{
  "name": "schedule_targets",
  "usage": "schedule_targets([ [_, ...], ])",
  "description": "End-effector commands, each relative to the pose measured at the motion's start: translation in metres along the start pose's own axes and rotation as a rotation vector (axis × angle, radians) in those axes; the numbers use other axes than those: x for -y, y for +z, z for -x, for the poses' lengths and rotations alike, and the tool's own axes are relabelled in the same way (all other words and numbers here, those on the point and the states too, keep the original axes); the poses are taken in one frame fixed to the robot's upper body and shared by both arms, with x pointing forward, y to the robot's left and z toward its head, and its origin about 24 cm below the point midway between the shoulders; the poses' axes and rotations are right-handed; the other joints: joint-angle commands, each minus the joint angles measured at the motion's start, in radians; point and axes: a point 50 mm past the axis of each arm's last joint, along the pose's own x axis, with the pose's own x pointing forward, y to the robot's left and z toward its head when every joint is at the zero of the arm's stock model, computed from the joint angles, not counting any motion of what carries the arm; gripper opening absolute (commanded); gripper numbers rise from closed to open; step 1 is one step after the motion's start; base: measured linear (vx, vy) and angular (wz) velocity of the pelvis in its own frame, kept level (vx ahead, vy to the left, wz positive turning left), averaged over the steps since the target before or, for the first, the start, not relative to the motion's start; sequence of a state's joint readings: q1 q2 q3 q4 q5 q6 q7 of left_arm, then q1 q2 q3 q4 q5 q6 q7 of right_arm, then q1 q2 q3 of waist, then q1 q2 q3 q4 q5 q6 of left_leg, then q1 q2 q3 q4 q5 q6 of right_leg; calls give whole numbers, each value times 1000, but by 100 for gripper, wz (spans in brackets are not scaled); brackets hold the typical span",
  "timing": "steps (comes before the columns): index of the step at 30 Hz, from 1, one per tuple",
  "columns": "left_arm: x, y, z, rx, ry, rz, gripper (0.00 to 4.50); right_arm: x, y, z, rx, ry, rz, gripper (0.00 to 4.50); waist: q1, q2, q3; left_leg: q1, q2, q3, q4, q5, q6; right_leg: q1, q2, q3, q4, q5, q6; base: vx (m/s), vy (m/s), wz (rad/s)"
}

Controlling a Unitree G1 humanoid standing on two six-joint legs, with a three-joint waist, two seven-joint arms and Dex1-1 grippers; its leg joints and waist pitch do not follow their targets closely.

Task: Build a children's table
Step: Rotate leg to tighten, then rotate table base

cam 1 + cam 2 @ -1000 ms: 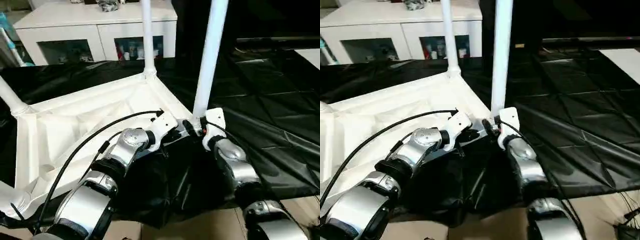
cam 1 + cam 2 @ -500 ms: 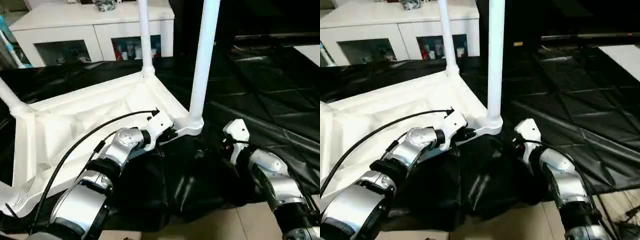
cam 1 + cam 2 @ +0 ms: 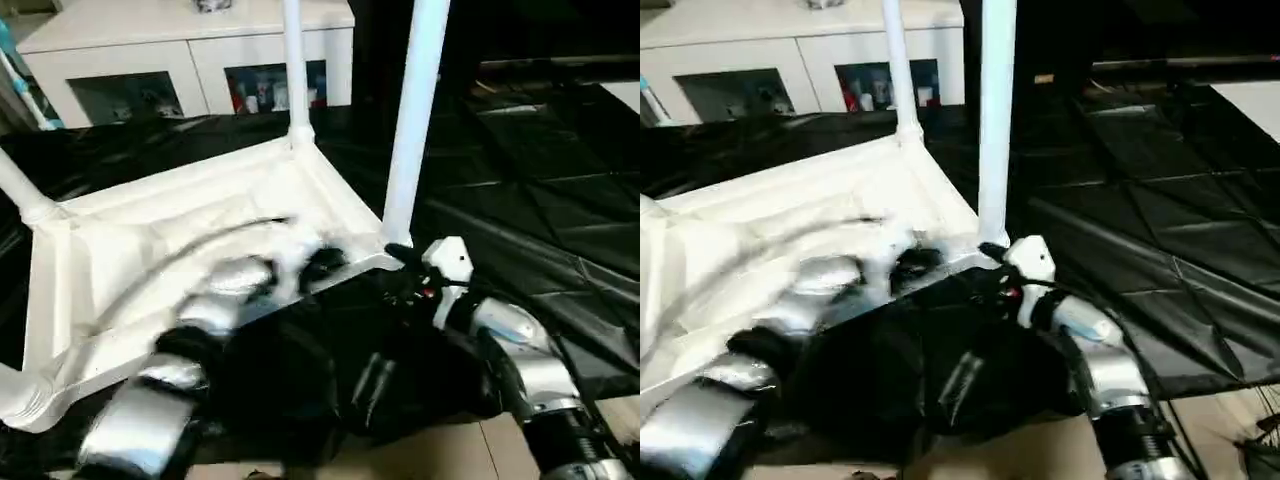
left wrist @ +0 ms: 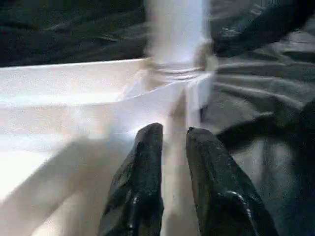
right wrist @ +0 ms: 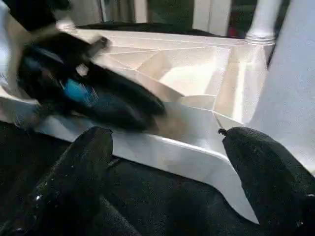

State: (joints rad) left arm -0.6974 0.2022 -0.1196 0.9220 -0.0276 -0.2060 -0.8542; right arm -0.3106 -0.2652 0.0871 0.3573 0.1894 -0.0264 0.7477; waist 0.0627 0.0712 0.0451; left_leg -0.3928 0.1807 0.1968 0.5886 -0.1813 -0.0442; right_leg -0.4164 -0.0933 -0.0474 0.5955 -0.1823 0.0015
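The right gripper (image 5: pixel 162 162) stands wide open, its two black fingers (image 5: pixel 74 182) well apart, with the near corner of the children's table (image 3: pixel 180 250) between and just beyond them; it holds nothing. In the head views this gripper (image 3: pixel 405 262) sits just beside the base of the nearest leg (image 3: pixel 412 120), whether touching it cannot be told. The left gripper (image 4: pixel 170 142) shows its two black fingertips (image 4: pixel 147 147) a narrow gap apart over the table's white edge, close to the same corner socket; nothing is clamped between them, and the motion smear leaves it unclear whether they touch the plastic.

The children's table lies upside down on the black cloth (image 3: pixel 540 200) of a larger table. Its rectangular top is white plastic, the underside facing up, with raised ribs running diagonally from the corners and a low rim all round. Round sockets sit at the corners. Long white tube legs stand in them: the nearest leg rises upright past the frame's top, a second leg (image 3: pixel 294 70) stands at the far corner, and another (image 3: pixel 22 190) leans out at the left corner. Behind stands a white cabinet (image 3: pixel 190 55) with glass doors.
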Motion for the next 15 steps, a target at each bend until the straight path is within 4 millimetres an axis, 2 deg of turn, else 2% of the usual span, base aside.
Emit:
schedule_targets([
  [1,-7,4,13,33,18,16,138,-1,4,-5,15,-1,4,398,11,-16,-68,16,50,-20,-63,-161,147,54,-55,26,-54,-62,-279,0,0,0],
  [2,-9,5,20,56,21,36,138,-2,4,-7,17,1,1,398,9,-32,-67,13,49,-18,-64,-164,146,55,-53,26,-56,-73,-275,0,0,0],
  [4,-12,9,31,99,30,61,179,-3,5,-10,20,4,1,398,14,-25,-67,18,53,-19,-66,-161,131,51,-53,28,-51,-87,-276,0,0,0],
  [5,-11,12,36,119,20,75,179,-4,5,-12,22,9,-1,398,18,-30,-66,20,54,-18,-66,-159,125,49,-51,29,-50,-80,-275,0,0,0],
  [6,-9,15,43,142,-8,95,179,-4,6,-15,24,12,-2,398,21,-29,-68,21,56,-19,-66,-151,120,51,-54,30,-44,-66,-280,0,0,0],
  [7,-6,18,47,155,-35,109,185,-4,7,-18,27,15,-3,398,23,-31,-66,21,56,-16,-67,-144,120,46,-49,30,-45,-56,-282,0,0,0],
  [8,-1,21,52,168,-81,124,203,-5,8,-21,32,25,-7,398,26,-28,-68,23,56,-17,-65,-138,114,47,-51,30,-38,-44,-286,0,0,0],
  [9,3,24,55,174,-111,134,220,-6,9,-23,36,31,-10,398,29,-28,-65,23,57,-15,-67,-133,111,45,-51,31,-38,-36,-291,0,0,0],
  [10,8,25,59,169,-152,137,225,-6,11,-26,39,31,-8,398,30,-30,-64,24,55,-13,-66,-134,106,46,-48,31,-37,-37,-289,0,0,0],
  [12,13,26,62,160,-182,140,221,-5,13,-28,41,27,-6,398,30,-29,-63,25,53,-12,-67,-143,101,43,-45,32,-39,-48,-280,0,0,0],
  [13,26,20,69,81,-271,127,220,-2,16,-36,41,-8,-4,398,33,-33,-64,28,52,-13,-66,-143,95,44,-47,33,-37,-54,-275,0,0,0],
  [14,31,16,73,40,-301,127,244,-1,19,-40,44,-27,-1,398,31,-32,-64,24,52,-15,-67,-134,93,47,-49,33,-35,-53,-274,0,0,0],
  [15,31,16,73,40,-301,127,262,-1,19,-40,44,-27,-1,398,28,-31,-60,25,50,-14,-69,-146,84,43,-46,34,-38,-83,-263,0,0,0],
])
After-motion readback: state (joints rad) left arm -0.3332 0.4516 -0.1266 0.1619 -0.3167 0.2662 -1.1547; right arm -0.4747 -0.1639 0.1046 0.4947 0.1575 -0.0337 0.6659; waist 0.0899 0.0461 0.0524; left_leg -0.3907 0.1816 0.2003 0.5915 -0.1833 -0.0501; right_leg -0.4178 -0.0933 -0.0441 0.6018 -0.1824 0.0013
